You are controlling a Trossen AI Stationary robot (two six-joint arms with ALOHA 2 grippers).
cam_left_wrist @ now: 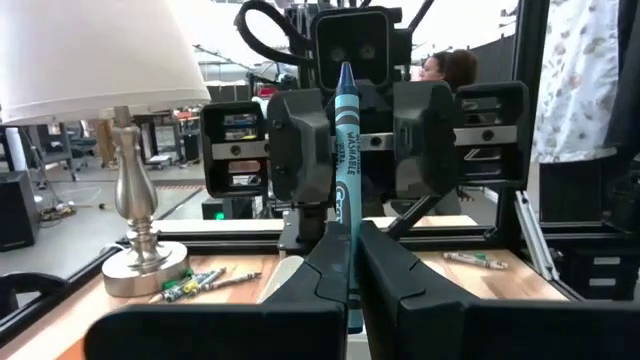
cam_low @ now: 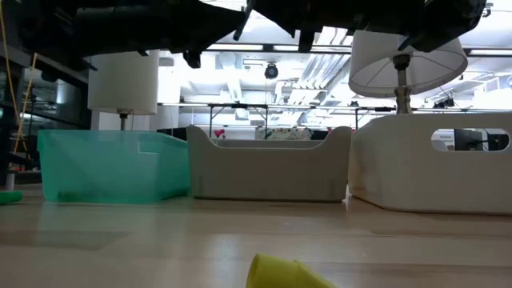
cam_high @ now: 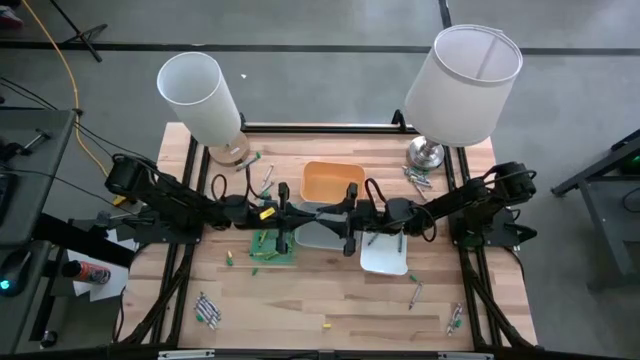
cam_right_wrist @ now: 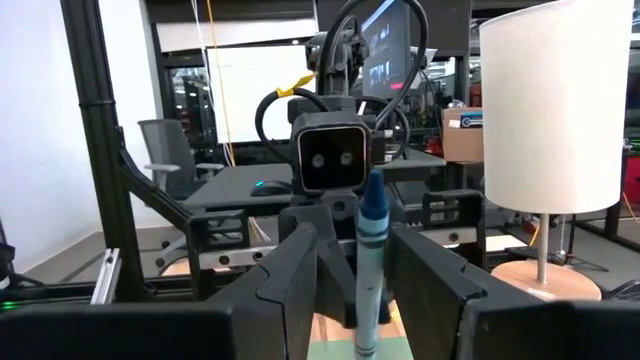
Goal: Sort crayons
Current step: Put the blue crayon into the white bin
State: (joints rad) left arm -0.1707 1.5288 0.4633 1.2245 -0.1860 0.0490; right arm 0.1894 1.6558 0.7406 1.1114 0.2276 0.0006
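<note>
A dark teal crayon [cam_left_wrist: 345, 150] stands upright in the air over the trays at the table's middle, and my left gripper [cam_left_wrist: 350, 265] is shut on it. My right gripper [cam_right_wrist: 368, 290] faces the left one at the same height. It is open, with one finger on each side of the same crayon [cam_right_wrist: 370, 250] and a gap on both sides. In the high view the two grippers meet tip to tip, left [cam_high: 308, 213] and right [cam_high: 326, 213]. More crayons [cam_high: 418, 176] lie loose on the table. My left gripper pinches the crayon's lower part [cam_left_wrist: 349, 240] between its two fingers. The fingers reach in about level from the table's left side and lie across the crayon. The crayon stands upright with its pointed tip [cam_left_wrist: 345, 72] up, lifted clear of the table and trays.
Below the grippers sit an orange tray [cam_high: 333, 180], a grey tray [cam_high: 318, 238], a white tray [cam_high: 385, 258] and a green tray [cam_low: 112, 164]. Lamps stand at the far left [cam_high: 200, 95] and far right [cam_high: 465, 80]. Crayon clusters lie near the front corners [cam_high: 208, 308] [cam_high: 455, 318].
</note>
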